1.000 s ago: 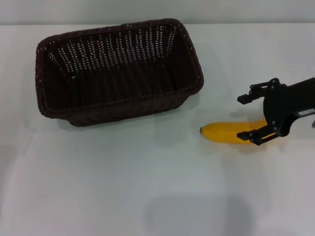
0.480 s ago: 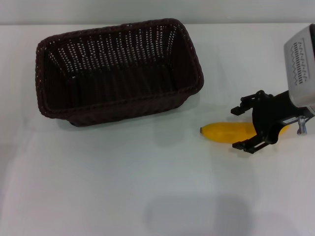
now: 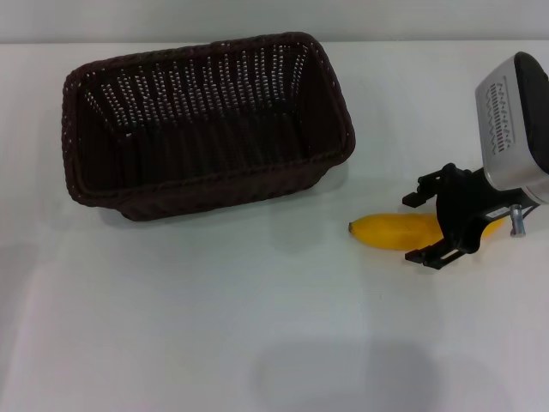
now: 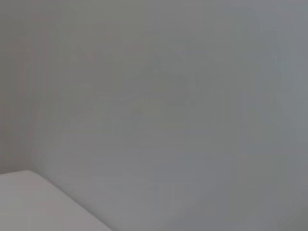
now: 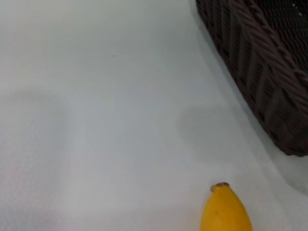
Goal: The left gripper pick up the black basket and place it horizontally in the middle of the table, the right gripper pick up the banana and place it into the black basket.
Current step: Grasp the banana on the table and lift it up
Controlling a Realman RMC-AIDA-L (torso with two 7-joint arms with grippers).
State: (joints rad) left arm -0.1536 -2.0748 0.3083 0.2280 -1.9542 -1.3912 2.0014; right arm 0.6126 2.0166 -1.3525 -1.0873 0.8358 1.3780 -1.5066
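Banana [image 3: 390, 231] lies flat on the white desk [image 3: 214, 326], tip pointing toward the basket. Right hand [image 3: 431, 225] straddles the banana's middle, fingers spread, one either side. Basket [image 3: 206, 124] sits upright beyond the banana, near but apart. Left hand not visible.

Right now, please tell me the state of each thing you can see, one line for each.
black basket: upright on the table, empty.
banana: lying flat on the table, outside the basket.
right claw: open, straddling the banana's middle.
left claw: not in view.
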